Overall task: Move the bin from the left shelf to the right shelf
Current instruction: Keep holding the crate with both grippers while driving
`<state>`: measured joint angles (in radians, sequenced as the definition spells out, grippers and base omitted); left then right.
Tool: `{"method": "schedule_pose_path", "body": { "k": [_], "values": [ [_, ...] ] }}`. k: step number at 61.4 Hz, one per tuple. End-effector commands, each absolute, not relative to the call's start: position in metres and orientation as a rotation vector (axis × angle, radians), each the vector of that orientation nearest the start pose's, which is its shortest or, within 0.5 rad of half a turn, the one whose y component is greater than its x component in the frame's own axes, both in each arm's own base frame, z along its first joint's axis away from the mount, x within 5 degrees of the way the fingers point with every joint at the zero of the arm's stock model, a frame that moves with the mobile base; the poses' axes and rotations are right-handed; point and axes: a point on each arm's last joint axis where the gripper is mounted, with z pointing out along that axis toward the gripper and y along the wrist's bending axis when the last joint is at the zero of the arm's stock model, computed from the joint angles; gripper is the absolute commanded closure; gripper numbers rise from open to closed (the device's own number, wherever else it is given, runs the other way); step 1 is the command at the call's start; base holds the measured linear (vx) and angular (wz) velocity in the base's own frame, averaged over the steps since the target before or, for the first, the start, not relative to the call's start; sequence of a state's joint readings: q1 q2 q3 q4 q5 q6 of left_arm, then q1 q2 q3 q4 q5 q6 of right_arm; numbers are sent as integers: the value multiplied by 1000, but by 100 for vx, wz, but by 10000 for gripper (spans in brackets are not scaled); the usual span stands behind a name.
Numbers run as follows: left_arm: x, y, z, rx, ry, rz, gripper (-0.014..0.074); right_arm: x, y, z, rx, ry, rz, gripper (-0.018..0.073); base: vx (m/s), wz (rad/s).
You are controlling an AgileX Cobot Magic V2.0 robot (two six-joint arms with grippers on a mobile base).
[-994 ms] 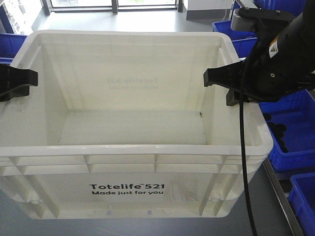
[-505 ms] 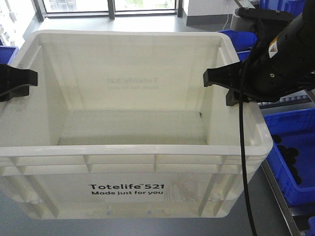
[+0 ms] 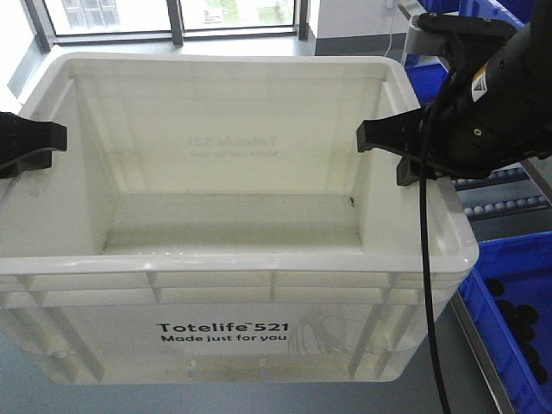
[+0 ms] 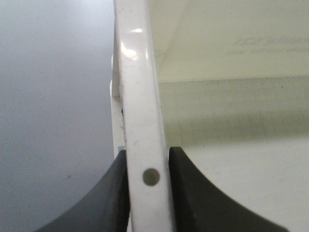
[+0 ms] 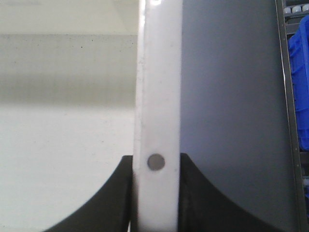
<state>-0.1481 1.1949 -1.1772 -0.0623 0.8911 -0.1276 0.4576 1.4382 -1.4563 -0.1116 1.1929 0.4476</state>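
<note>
Beside blue bins [image 3: 514, 289], left hand [image 4: 147, 157] and right hand [image 5: 155, 162] each clamp the rim of the bin [image 3: 216, 289].

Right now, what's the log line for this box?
large white plastic bin: gripped both sides; left gripper: shut on bin; right gripper: shut on bin

I think this is a warehouse or a logistics test hall, not a home. On the right I see blue plastic bins [image 3: 528, 259], one holding small black round parts [image 3: 504, 312], beside a grey metal shelf rail [image 3: 479, 354]. Behind them is a row of white rollers [image 3: 504, 205], as on a flow rack. The white bin [image 3: 216, 336] carries a printed brand name. At the back there are large windows [image 3: 172, 13], and the floor [image 5: 227, 96] is plain grey.
</note>
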Motion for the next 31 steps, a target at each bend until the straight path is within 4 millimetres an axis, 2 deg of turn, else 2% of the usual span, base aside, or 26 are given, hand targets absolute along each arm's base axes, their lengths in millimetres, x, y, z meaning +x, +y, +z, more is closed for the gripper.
{"method": "schedule_pose_path", "body": {
  "k": [1, 31],
  "values": [
    [236, -35, 402, 33, 2212, -160, 558, 265, 101, 404, -17, 2481, 38, 568, 39, -4],
    [236, -35, 402, 33, 2212, -160, 558, 265, 101, 404, -19, 2481, 37, 568, 38, 2]
  ]
}}
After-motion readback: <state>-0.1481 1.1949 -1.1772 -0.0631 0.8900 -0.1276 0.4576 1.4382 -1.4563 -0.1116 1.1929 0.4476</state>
